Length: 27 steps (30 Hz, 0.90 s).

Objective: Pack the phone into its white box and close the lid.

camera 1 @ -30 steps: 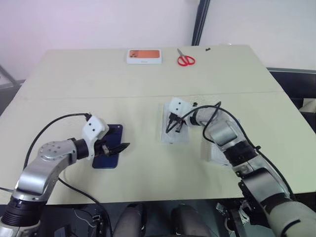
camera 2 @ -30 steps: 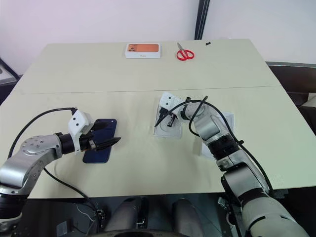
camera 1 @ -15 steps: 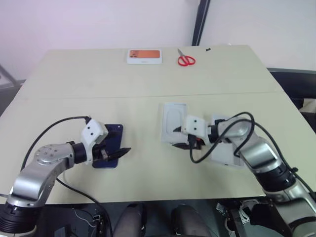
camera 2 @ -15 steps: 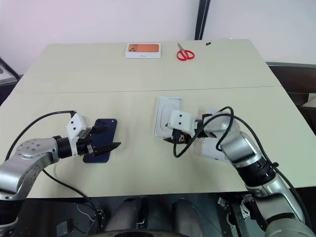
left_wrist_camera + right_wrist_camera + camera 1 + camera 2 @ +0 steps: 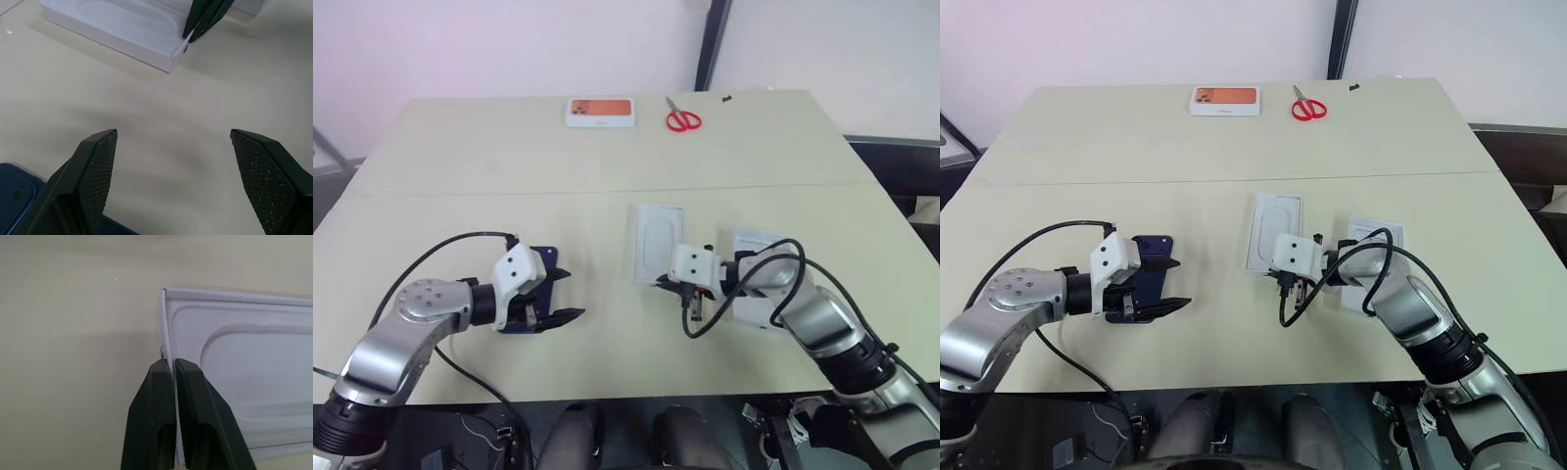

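Fingers, left gripper [image 5: 571,295]: stood spread wide, holding nothing.
Fingers, right gripper [image 5: 689,294]: were pressed together on the near corner wall of the insert [image 5: 658,240].
Head view, phone [image 5: 546,260]: lay flat on the table [image 5: 509,176], well left of the insert, partly under the left gripper.
Head view, white part [image 5: 759,240]: lay just right of the insert, under the right arm; box or lid could not be told.
Left wrist view: pads were apart over bare table; phone corner lay beside one pad; right fingertips met the insert's corner beyond.
Right wrist view: thin insert wall was pinched between closed fingers.
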Available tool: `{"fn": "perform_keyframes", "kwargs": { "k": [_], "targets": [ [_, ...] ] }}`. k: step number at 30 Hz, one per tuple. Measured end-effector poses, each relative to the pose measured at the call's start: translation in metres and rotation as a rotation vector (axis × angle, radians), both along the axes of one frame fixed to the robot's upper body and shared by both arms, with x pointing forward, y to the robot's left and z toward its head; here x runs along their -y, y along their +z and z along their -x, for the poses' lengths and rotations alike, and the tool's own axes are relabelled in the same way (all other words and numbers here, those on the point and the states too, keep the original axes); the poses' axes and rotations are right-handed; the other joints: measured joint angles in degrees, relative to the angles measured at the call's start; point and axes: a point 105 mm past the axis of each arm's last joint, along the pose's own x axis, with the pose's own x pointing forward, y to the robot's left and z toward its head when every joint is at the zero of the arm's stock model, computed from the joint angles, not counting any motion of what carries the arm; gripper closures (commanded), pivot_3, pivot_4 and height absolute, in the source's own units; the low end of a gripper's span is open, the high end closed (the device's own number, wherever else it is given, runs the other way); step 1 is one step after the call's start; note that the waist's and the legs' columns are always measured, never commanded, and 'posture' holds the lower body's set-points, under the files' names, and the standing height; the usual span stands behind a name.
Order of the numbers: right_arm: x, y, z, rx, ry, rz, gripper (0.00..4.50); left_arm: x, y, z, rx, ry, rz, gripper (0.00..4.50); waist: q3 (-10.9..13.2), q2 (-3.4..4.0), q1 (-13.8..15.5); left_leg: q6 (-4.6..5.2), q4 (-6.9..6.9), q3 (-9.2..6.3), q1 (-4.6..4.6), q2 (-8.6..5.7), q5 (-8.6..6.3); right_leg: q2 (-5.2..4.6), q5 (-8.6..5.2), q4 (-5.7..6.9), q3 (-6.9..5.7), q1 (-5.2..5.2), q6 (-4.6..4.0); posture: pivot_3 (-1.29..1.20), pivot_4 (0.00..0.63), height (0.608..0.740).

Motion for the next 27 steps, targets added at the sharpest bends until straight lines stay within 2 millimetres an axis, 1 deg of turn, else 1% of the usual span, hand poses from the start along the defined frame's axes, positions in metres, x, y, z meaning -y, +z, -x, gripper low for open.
{"fn": "perform_keyframes", "kwargs": {
  "k": [2, 7, 10, 13, 14, 15, 16, 17, 19, 21, 22, 25, 26, 27],
  "targets": [
    [0.002, 0.0, 0.005, 0.002, 0.022, 0.011, 4.46, -0.003, -0.001, -0.002, -0.001, 0.017, -0.004, 0.61, 0.0, 0.0, 0.1, 0.0, 0.01, 0.0, 0.0, 0.0, 0.0, 0.0, 0.0, -0.01, 0.0, 0.01, 0.0, 0.0, 0.15, 0.74],
    [0.0, 0.0, 0.035, -0.044, 0.13, 0.005, 4.46, -0.012, 0.0, -0.003, 0.006, 0.065, 0.003, 0.61, 0.0, 0.0, 0.0, 0.03, 0.01, -0.01, 0.0, 0.0, -0.02, 0.0, 0.0, -0.01, 0.0, 0.03, 0.0, 0.0, 0.15, 0.74],
    [0.001, 0.001, 0.041, -0.057, 0.142, -0.001, 4.46, -0.017, 0.001, -0.003, 0.009, 0.086, 0.009, 0.61, 0.0, 0.0, 0.0, 0.03, 0.01, -0.02, 0.04, 0.0, -0.02, 0.0, 0.0, -0.02, -0.01, 0.07, 0.0, 0.0, 0.15, 0.74],
    [-0.001, 0.0, 0.044, -0.101, 0.138, -0.022, 3.4, -0.02, 0.001, -0.003, 0.01, 0.101, 0.01, 0.61, 0.0, 0.0, 0.0, 0.03, 0.01, -0.02, 0.05, 0.0, -0.02, 0.0, 0.0, -0.02, 0.0, 0.08, 0.0, 0.0, 0.15, 0.74],
    [-0.001, 0.0, 0.045, -0.115, 0.132, -0.03, 2.86, -0.021, 0.001, -0.003, 0.009, 0.109, 0.01, 0.61, 0.0, 0.0, 0.0, 0.04, 0.01, -0.02, 0.05, 0.0, -0.02, 0.0, 0.0, -0.03, 0.0, 0.08, 0.0, 0.0, 0.15, 0.74],
    [-0.002, 0.0, 0.045, -0.122, 0.128, -0.041, 2.42, -0.022, 0.001, -0.003, 0.011, 0.116, 0.011, 0.61, 0.0, 0.0, 0.0, 0.04, 0.01, -0.02, 0.05, 0.0, -0.02, 0.0, 0.0, -0.03, 0.0, 0.08, 0.0, 0.0, 0.15, 0.74],
    [-0.002, 0.001, 0.044, -0.121, 0.125, -0.05, 1.84, -0.024, 0.001, -0.003, 0.012, 0.122, 0.011, 0.61, 0.0, 0.0, 0.0, 0.04, 0.01, -0.02, 0.05, 0.0, -0.02, 0.0, 0.0, -0.03, 0.0, 0.08, 0.0, 0.0, 0.15, 0.74],
    [-0.004, 0.004, 0.043, -0.12, 0.123, -0.067, 1.35, -0.025, 0.001, -0.003, 0.009, 0.127, 0.011, 0.61, 0.0, 0.0, 0.1, 0.04, 0.01, -0.02, 0.05, 0.0, -0.02, 0.0, 0.0, -0.03, 0.0, 0.09, 0.0, 0.0, 0.15, 0.74],
    [-0.005, 0.012, 0.041, -0.116, 0.117, -0.109, 1.35, -0.028, -0.002, -0.002, 0.0, 0.143, 0.011, 0.61, 0.0, 0.0, 0.0, 0.04, 0.01, -0.02, 0.05, 0.0, -0.02, 0.0, 0.0, -0.04, 0.0, 0.09, 0.0, 0.0, 0.15, 0.74],
    [-0.007, 0.026, 0.036, -0.103, 0.11, -0.164, 1.35, -0.033, 0.0, -0.002, 0.005, 0.17, 0.013, 0.61, 0.0, 0.0, 0.0, 0.04, 0.01, -0.03, 0.05, 0.0, -0.02, 0.0, 0.0, -0.05, -0.01, 0.09, 0.0, 0.0, 0.15, 0.74],
    [-0.011, 0.037, 0.032, -0.088, 0.107, -0.2, 1.35, -0.038, 0.002, -0.004, 0.016, 0.198, 0.018, 0.61, 0.0, 0.0, 0.0, 0.04, 0.01, -0.03, 0.07, 0.0, -0.02, 0.0, 0.0, -0.04, -0.01, 0.1, 0.0, 0.0, 0.15, 0.74],
    [-0.025, 0.062, 0.02, -0.027, 0.105, -0.279, 2.15, -0.054, 0.012, -0.013, 0.017, 0.315, 0.076, 0.61, 0.0, 0.0, -0.1, 0.04, 0.0, -0.04, 0.08, 0.01, -0.02, 0.0, 0.0, -0.01, -0.01, 0.08, 0.0, 0.0, 0.15, 0.74],
    [-0.032, 0.069, 0.014, -0.005, 0.097, -0.301, 2.69, -0.064, 0.016, -0.019, 0.011, 0.389, 0.108, 0.06, 0.0, 0.0, -0.1, 0.04, 0.0, -0.04, 0.09, 0.01, -0.02, 0.01, 0.0, 0.01, -0.02, 0.06, 0.0, 0.0, 0.15, 0.74],
    [-0.038, 0.071, 0.006, 0.009, 0.081, -0.302, 3.22, -0.074, 0.018, -0.027, 0.002, 0.472, 0.141, 0.0, 0.0, 0.0, -0.1, 0.04, 0.0, -0.04, 0.1, 0.0, -0.02, 0.01, 0.0, 0.03, -0.03, 0.06, 0.0, 0.0, 0.15, 0.74]
  ]
}}
